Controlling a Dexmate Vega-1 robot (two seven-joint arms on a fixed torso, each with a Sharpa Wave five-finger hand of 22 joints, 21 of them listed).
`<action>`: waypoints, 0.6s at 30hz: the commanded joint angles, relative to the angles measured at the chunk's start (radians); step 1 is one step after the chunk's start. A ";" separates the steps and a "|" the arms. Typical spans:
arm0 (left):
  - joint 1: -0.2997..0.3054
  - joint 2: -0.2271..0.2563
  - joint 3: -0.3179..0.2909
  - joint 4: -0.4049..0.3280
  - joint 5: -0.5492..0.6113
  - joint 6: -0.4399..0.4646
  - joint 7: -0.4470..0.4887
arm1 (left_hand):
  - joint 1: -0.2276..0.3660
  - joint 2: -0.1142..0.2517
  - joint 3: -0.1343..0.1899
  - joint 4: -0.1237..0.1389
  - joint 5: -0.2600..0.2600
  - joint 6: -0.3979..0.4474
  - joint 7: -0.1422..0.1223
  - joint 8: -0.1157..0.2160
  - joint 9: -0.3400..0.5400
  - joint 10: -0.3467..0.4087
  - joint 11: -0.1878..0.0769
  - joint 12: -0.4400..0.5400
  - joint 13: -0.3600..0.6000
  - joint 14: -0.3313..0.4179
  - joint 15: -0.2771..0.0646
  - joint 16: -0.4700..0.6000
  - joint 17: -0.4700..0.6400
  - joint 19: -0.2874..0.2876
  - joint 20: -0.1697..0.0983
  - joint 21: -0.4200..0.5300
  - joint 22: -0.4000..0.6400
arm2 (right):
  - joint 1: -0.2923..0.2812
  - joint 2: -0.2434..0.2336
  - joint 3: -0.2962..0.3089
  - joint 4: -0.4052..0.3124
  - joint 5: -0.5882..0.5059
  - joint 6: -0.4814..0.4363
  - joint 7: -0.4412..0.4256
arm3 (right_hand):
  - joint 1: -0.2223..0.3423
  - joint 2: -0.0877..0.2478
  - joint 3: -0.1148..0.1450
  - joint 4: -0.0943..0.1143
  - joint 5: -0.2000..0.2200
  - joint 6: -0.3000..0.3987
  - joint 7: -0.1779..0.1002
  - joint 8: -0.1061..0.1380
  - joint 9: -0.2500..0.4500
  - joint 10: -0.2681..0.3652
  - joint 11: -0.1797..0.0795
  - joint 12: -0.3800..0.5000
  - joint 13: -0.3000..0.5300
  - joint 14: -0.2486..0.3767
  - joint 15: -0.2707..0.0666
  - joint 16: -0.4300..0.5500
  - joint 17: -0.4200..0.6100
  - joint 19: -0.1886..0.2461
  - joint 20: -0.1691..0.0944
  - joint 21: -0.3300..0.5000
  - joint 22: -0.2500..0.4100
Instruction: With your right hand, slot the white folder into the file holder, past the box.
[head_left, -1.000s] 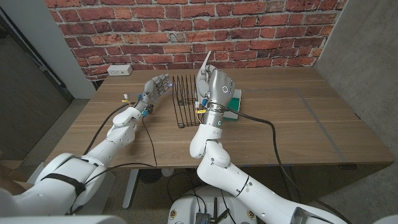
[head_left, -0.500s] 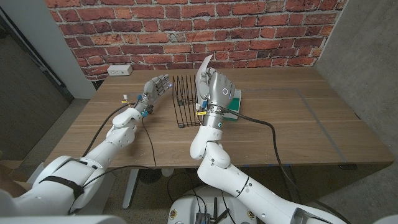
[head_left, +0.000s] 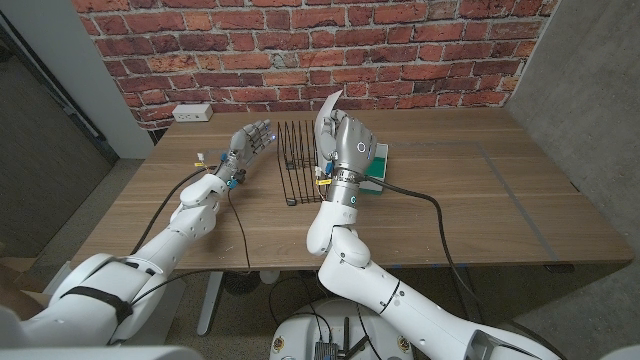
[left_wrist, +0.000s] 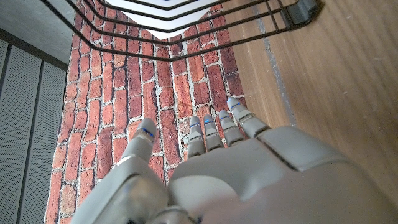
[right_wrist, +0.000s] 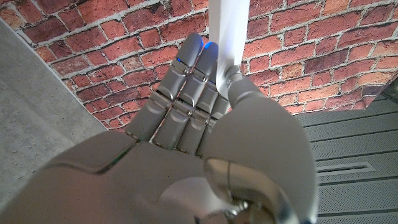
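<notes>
Two hands are seen over the wooden table (head_left: 480, 215). At the left, the left hand (head_left: 250, 142) is held just beside the file holder (head_left: 295, 160), fingers apart, nothing gripped. To its right, the white folder (head_left: 329, 103) is pinched upright by the right hand (head_left: 345, 140), above the holder's right side. The insertion step is judged under way; lowering into a slot is called for next. Farther right, the box (head_left: 378, 165) is largely hidden behind that hand, and the folder's lower edge cannot be made out.
</notes>
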 joint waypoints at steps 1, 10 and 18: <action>0.014 0.010 -0.002 -0.027 -0.001 0.007 0.015 | 0.005 0.026 0.008 -0.002 0.007 0.008 -0.002 0.005 0.001 0.008 0.001 0.002 0.002 0.010 -0.046 0.004 0.000 0.011 -0.056 0.003 0.003 | 0.010 -0.006 -0.007 0.023 0.002 -0.005 0.002 | -0.009 0.004 0.009 0.001 0.010 -0.001 -0.011 0.000 0.002 -0.003 -0.003 -0.003 0.002 -0.003 -0.004 -0.004 0.005 -0.007 -0.017 0.006 0.001; 0.015 0.013 -0.002 -0.032 -0.001 0.008 0.014 | 0.005 0.026 0.008 -0.001 0.007 0.010 -0.001 0.006 0.001 0.008 0.002 0.002 0.002 0.010 -0.046 0.004 0.000 0.010 -0.057 0.003 0.003 | 0.012 -0.008 -0.008 0.029 0.006 -0.003 0.001 | -0.014 0.003 0.009 0.002 0.011 -0.008 -0.013 -0.003 0.003 -0.010 -0.003 -0.007 0.002 -0.009 -0.002 -0.009 0.006 -0.012 -0.017 0.008 0.001; 0.015 0.008 -0.002 -0.028 -0.006 0.005 0.007 | 0.004 0.026 0.008 -0.001 0.007 0.010 -0.001 0.005 0.001 0.009 0.000 0.002 0.002 0.010 -0.045 0.004 0.000 0.011 -0.057 0.003 0.003 | 0.001 -0.009 -0.007 0.019 0.002 -0.012 -0.012 | -0.025 -0.003 0.005 0.005 0.010 -0.018 -0.008 -0.008 0.003 -0.016 0.000 -0.009 0.004 -0.018 0.002 -0.014 0.006 -0.016 -0.016 0.008 0.001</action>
